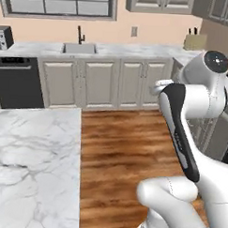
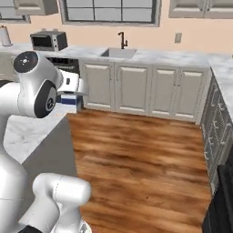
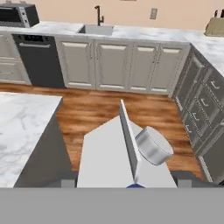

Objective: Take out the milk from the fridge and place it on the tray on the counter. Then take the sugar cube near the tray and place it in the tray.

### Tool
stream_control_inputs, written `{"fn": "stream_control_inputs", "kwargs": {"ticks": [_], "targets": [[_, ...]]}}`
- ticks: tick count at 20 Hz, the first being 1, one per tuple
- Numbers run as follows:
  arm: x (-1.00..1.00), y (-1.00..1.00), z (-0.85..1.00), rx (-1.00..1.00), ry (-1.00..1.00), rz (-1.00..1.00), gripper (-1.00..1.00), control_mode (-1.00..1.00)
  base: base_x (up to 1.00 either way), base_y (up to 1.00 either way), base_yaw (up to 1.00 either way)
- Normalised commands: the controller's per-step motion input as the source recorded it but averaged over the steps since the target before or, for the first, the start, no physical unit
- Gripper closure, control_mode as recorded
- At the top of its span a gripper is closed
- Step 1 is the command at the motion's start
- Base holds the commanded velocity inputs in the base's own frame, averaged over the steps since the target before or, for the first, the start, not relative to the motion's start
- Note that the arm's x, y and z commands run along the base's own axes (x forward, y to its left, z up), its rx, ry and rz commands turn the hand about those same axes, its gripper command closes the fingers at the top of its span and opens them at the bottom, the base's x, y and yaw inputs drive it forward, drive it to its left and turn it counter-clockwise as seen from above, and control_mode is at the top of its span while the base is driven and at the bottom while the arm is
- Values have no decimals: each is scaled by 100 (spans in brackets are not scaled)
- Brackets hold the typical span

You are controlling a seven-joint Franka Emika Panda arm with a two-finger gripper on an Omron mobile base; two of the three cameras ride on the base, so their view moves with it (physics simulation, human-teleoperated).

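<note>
Pincer (image 3: 127,183) clamped on the milk (image 3: 118,153), carton gable and cap close before hand cam; held in air above wood floor (image 2: 136,154), beside marble tabletop (image 1: 29,154) w/ grey veins.

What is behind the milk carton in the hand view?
Behind the milk carton lie the wood floor, then beige cabinets under a marble counter with a sink. The carton hides the floor just beyond it and the gripper's fingertips, though the gripper evidently holds it.
</note>
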Motion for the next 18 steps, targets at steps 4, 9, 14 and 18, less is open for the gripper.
{"fn": "stream_control_inputs", "kwargs": {"ticks": [4,9,14,18], "targets": [[0,0,0,0,0,0,100,100,0,0,100],[0,0,0,0,0,0,100,100,0,-3,100],[0,0,0,0,0,0,100,100,0,-18,99],[0,0,0,0,0,0,100,100,0,-11,86]]}}
